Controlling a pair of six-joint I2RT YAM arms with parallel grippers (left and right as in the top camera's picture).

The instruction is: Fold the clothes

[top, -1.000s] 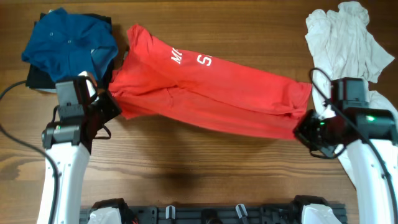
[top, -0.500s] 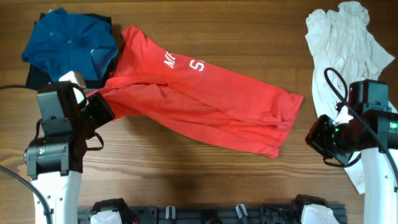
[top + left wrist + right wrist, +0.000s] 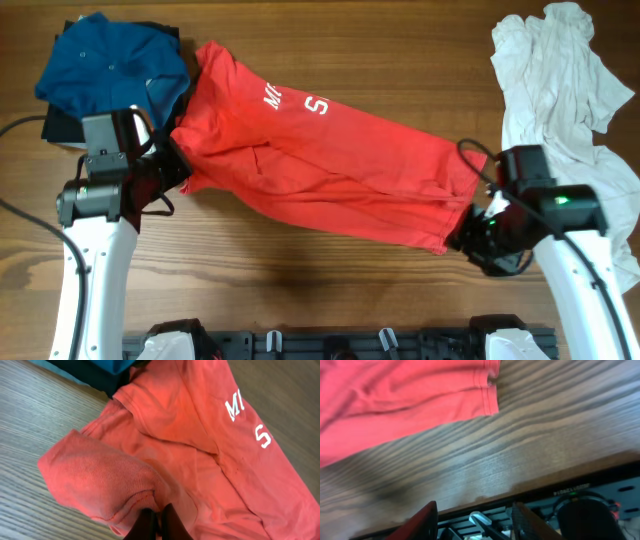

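Observation:
A red t-shirt (image 3: 320,165) with white letters lies crumpled across the middle of the table, running from upper left to lower right. My left gripper (image 3: 172,170) is shut on its left end; the left wrist view shows the fingers (image 3: 157,521) pinching a bunched fold of red cloth (image 3: 115,485). My right gripper (image 3: 468,238) is open and empty, just right of the shirt's lower right hem corner (image 3: 487,395), fingers (image 3: 472,522) apart over the tabletop.
A blue shirt (image 3: 110,65) lies on a dark garment at the back left, next to the red shirt's upper end. A pile of white clothes (image 3: 560,80) fills the back right and runs down the right side. A black rail (image 3: 340,345) lines the front edge.
My right gripper let go of the shirt's right end, swung away, then came back beside the hem. The shirt went slack and shifted left. My left arm kept its hold and moved slightly.

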